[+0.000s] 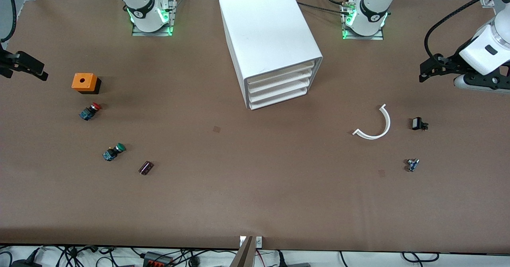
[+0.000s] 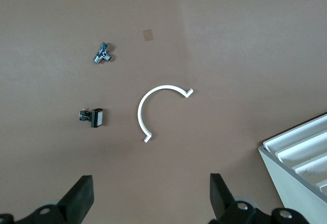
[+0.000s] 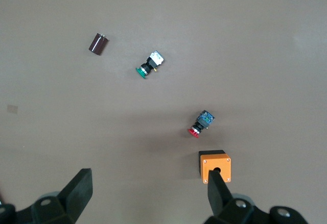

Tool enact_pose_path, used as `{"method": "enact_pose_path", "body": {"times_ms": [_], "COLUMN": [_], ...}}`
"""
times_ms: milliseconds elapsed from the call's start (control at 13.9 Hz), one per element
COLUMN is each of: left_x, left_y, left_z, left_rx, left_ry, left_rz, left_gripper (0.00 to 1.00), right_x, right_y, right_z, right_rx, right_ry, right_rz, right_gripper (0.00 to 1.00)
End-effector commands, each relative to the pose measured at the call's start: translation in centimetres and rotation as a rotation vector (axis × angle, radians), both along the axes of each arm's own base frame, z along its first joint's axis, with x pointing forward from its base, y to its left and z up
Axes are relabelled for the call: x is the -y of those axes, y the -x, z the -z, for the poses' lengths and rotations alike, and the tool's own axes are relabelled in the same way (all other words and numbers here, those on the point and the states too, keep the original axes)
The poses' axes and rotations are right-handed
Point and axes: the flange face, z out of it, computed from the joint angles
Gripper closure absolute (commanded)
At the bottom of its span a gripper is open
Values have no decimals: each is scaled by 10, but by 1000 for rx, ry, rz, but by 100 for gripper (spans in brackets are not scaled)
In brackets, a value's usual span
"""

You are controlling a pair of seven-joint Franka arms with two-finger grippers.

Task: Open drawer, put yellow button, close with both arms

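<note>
White drawer unit [image 1: 275,48] sits shut mid-frame, yellow button visible at left; left end effector [image 2: 148,201] and right end effector [image 3: 148,198] hover wide open, empty.

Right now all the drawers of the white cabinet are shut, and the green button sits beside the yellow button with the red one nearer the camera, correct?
Swapped. The front view shows the red button beside the yellow button; the green button lies nearer the camera. The white cabinet drawers are shut.
</note>
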Motion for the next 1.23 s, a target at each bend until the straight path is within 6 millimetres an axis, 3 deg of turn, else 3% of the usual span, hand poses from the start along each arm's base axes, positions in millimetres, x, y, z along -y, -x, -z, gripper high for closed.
{"method": "enact_pose_path", "body": {"times_ms": [0, 1155], "left_x": [0, 12], "left_y": [0, -16], "left_z": [-6, 7], "left_rx": [-2, 19], "left_ry": [4, 5], "left_rz": [12, 28], "left_gripper": [0, 0], "right_x": [0, -2], "right_y": [7, 9], "right_z": [-1, 15], "right_rx": [5, -23], "right_ry": [13, -2], "right_rz": [-16, -14], "right_gripper": [0, 0]}}
